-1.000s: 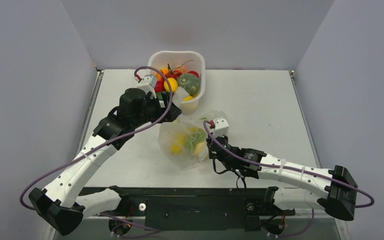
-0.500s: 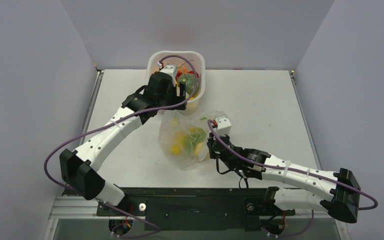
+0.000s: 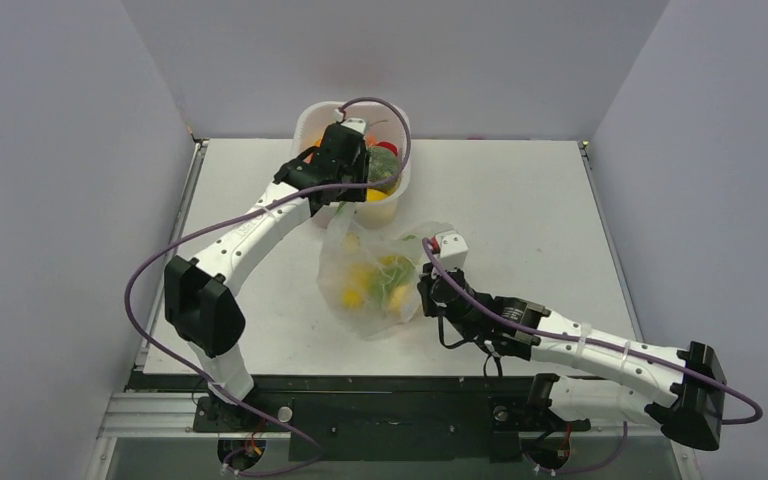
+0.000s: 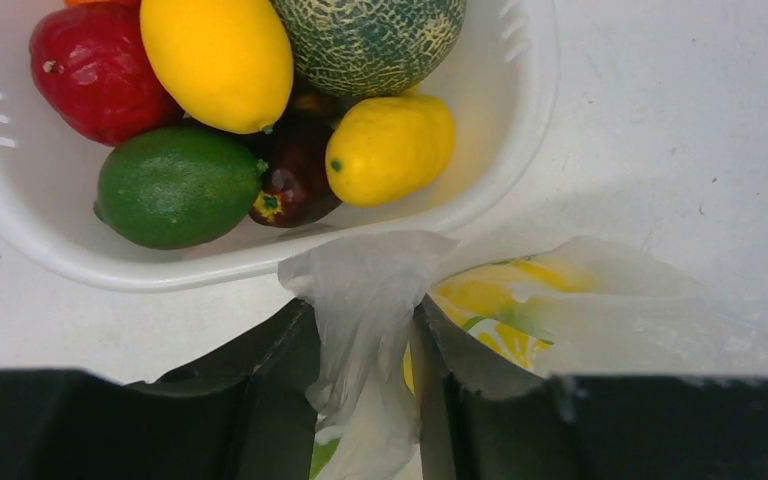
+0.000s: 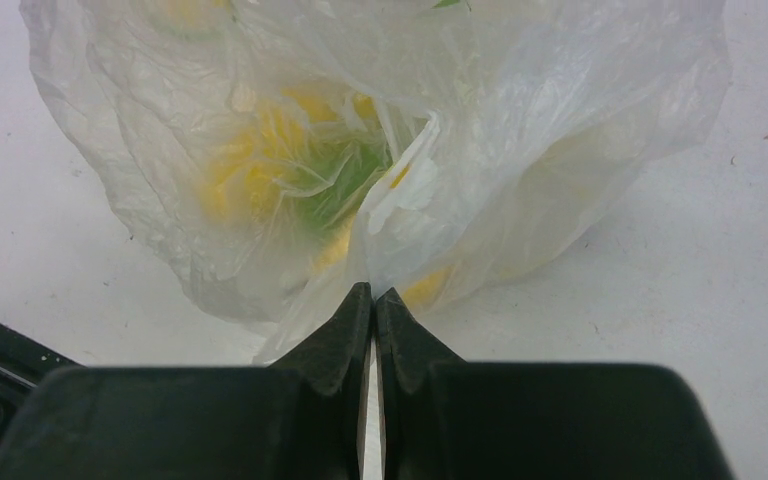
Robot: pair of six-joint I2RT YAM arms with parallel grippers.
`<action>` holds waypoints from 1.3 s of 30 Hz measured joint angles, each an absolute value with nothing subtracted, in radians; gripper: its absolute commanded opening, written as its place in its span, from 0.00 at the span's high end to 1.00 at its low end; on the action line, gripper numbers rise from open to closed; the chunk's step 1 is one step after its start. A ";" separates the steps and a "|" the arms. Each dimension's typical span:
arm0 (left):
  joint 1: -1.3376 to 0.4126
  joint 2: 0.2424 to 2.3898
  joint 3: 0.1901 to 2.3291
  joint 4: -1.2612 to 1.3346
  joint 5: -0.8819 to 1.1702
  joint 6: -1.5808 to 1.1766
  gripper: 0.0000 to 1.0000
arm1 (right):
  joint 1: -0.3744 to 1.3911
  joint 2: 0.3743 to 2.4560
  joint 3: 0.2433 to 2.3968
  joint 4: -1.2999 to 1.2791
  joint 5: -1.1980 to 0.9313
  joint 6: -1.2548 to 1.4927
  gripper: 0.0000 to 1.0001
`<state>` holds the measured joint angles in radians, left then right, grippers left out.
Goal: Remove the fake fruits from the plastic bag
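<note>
I get my overhead view from a camera fixed above and behind the arm bases, facing down and forward, far enough to take in the whole pale grey table (image 3: 520, 200); my left wrist camera looks past the left gripper (image 4: 363, 310), very near, down on the white rigid square plastic tub (image 4: 515, 120) and an edge of the thin transparent crinkly plastic bag (image 4: 610, 300); my right wrist camera looks past the right gripper (image 5: 373, 297), as near, down on the bag and the table around it; all three share the bag; overhead and left wrist share the tub.
</note>
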<state>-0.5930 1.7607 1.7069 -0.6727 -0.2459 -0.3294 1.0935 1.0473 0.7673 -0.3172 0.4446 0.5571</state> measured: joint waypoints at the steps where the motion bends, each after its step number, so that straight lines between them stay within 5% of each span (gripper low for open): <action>1: -0.582 1.761 1.709 -0.674 -0.230 -0.327 0.78 | 1.092 1.042 0.773 -0.326 0.445 0.555 1.00; 6: -0.485 1.736 1.736 -0.680 -0.089 -0.309 1.00 | 0.994 1.042 0.892 -0.391 0.366 0.540 1.00; 19: -0.088 1.483 1.763 -0.660 0.409 -0.376 1.00 | 0.552 1.287 1.525 -0.538 -0.004 0.528 1.00; 25: -0.053 1.243 1.459 -0.468 0.661 -0.501 1.00 | 0.511 1.321 1.528 -0.587 -0.080 0.506 1.00; 34: -0.052 0.970 0.903 -0.314 0.835 -0.678 1.00 | 0.510 1.297 1.261 -0.608 -0.060 0.464 0.99; 39: -0.052 0.884 0.841 -0.346 0.846 -0.677 1.00 | 0.510 1.259 1.203 -0.648 -0.010 0.427 0.74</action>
<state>-0.0525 0.8841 0.8413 -0.3462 0.8463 -0.6765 0.5102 1.2591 1.2026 -0.6483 -0.0097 0.4271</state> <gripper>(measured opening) 0.007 0.121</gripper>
